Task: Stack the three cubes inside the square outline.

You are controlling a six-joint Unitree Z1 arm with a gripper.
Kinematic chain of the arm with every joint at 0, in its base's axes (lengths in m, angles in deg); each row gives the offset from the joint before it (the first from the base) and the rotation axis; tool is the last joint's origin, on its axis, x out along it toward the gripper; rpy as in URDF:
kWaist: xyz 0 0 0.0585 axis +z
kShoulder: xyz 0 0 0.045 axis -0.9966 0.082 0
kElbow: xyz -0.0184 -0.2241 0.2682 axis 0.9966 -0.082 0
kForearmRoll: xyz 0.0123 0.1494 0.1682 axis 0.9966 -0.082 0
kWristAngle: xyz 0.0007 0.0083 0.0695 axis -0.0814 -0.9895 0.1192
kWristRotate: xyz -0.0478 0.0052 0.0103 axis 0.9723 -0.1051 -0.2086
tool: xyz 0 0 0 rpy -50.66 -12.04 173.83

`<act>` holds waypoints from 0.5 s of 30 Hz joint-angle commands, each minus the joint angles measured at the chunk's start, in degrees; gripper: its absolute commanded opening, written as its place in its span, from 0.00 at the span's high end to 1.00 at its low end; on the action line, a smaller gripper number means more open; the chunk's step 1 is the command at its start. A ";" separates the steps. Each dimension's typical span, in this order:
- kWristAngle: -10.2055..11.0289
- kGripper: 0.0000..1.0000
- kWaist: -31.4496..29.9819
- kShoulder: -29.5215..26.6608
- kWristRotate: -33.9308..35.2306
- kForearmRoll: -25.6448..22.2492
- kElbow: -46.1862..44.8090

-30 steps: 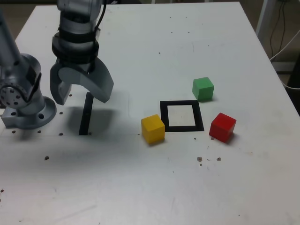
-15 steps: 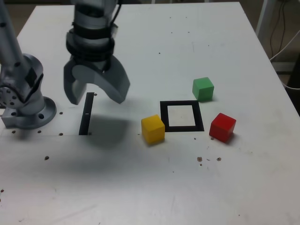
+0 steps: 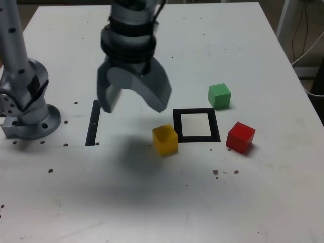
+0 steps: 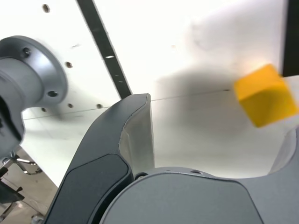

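Jaws: your gripper [image 3: 134,104] hangs above the table with its two curved grey fingers spread wide and nothing between them; it touches no cube.
Hidden at the gripper: in the wrist view you see one finger [image 4: 133,135] whole, while the other is cut off at the picture's edge, so its tip cannot be judged there.
Yellow cube [image 3: 165,139]: a plain solid block with sharp edges, lying just below the gripper's nearer finger in the exterior view and just beside the outline's corner on the exterior view's left. In the wrist view it is blurred [image 4: 265,95].
Square outline [image 3: 196,138]: a thick black flat frame with a white middle, nothing inside it.
Green cube [image 3: 219,95]: near the outline's far corner on the exterior view's right, apart from it.
Red cube [image 3: 240,136]: near the outline on the exterior view's right, slightly turned.
Black strip [image 3: 93,123]: narrow, straight, flat on the table between the arm's base [image 3: 28,109] and the gripper.
Table [image 3: 152,202]: white, smooth, speckled with small dark marks and holes.
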 commanded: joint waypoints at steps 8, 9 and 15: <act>0.12 0.00 -0.50 6.03 -0.25 -3.13 9.57; 0.18 0.00 -0.50 6.62 -0.34 -3.40 10.67; 0.33 0.00 -0.50 10.65 -1.12 -5.32 17.55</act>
